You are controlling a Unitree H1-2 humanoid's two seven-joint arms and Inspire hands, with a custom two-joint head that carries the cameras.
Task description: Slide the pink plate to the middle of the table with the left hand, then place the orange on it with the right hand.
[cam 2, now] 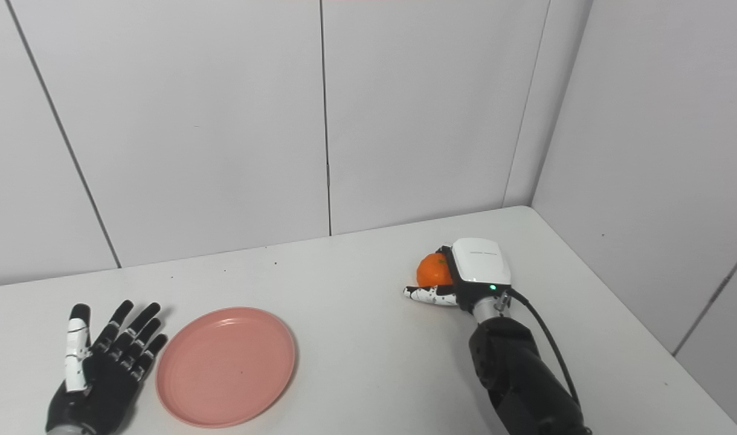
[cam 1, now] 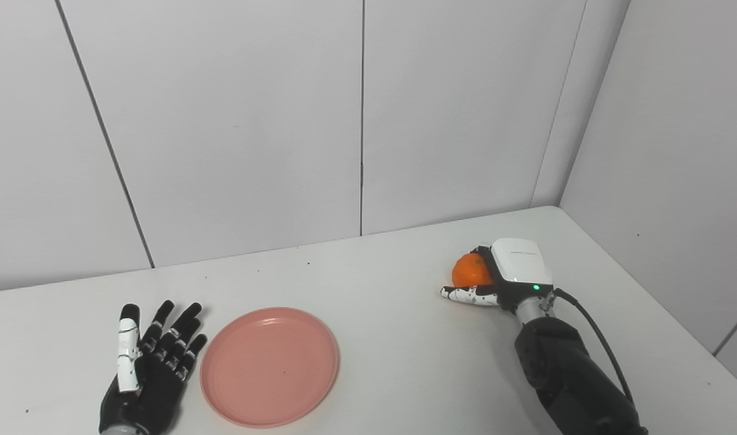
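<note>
Resting flat: left hand (cam 1: 148,368) lies on the table (cam 1: 405,362) at 8 o'clock of the scene, fingers spread and released, holding nothing.
Plate position: pink plate (cam 1: 269,365) sits just beside the left hand, at its 3 o'clock, left of table centre; whether the two touch cannot be told.
Plate handling: judged light, rigid, smooth plastic with a shallow raised rim; likely to slide easily on the white surface. Push low against the rim at 9 o'clock; avoid pressing down on the edge, which may tip it.
Orange position: orange (cam 1: 471,270) sits at 2 o'clock of the plate, well apart from it, near the back right of the table.
Right hand state: right hand (cam 1: 501,281) is wrapped around the orange, thumb under its near side; grasp appears made, lift not yet evident.
Orange handling: judged round, firm, moderately light, prone to roll. Enclose it around the widest part; release only once it rests on the plate floor.
</note>
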